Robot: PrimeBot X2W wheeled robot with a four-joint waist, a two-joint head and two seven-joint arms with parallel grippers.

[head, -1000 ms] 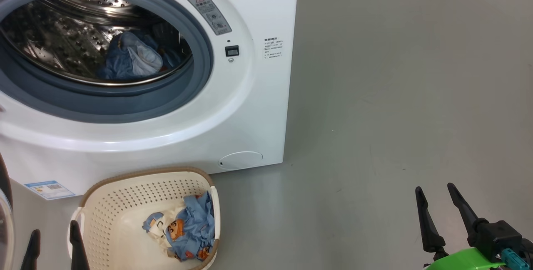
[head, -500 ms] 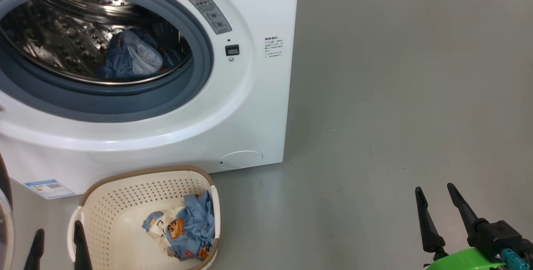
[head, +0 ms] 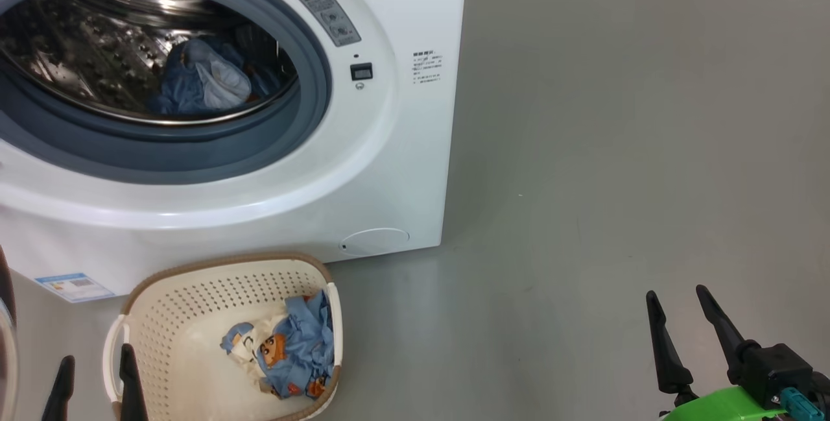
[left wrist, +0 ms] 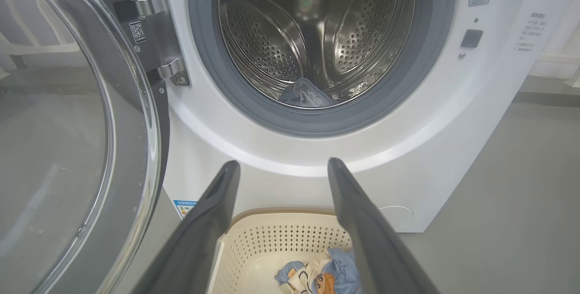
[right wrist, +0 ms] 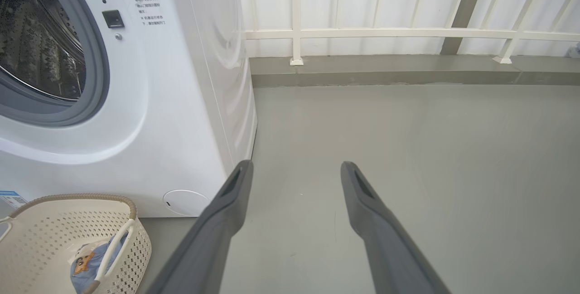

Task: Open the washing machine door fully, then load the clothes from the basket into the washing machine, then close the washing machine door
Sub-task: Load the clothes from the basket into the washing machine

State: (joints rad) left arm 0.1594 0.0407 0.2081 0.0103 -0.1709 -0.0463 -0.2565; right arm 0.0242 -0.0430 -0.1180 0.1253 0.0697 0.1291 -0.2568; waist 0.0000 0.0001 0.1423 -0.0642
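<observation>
The likeliest slip from here is a poor pick. The small light-blue clothes printed with orange-brown faces [head: 285, 349] lie bunched against the right wall of the cream-white perforated plastic basket with a brown rim [head: 194, 298], so a finger lowered there could hook that wall and drag the light basket, or pinch one fold that trails and drops short of the steel drum [head: 78, 38]. The round, black-rimmed glass washing machine door [left wrist: 68, 149] stands swung open on the left, near enough to the left gripper [left wrist: 283, 162] to be knocked. The basket sits on the grey floor [head: 583, 213] just in front of the big white front-loading washing machine [head: 389, 168], where one blue garment [head: 201, 80] already lies inside. The left gripper hovers at the basket's near left corner, jaws spread wide, holding nothing; the right gripper [head: 675, 292], well apart on the right over the floor, is equally wide and empty.
</observation>
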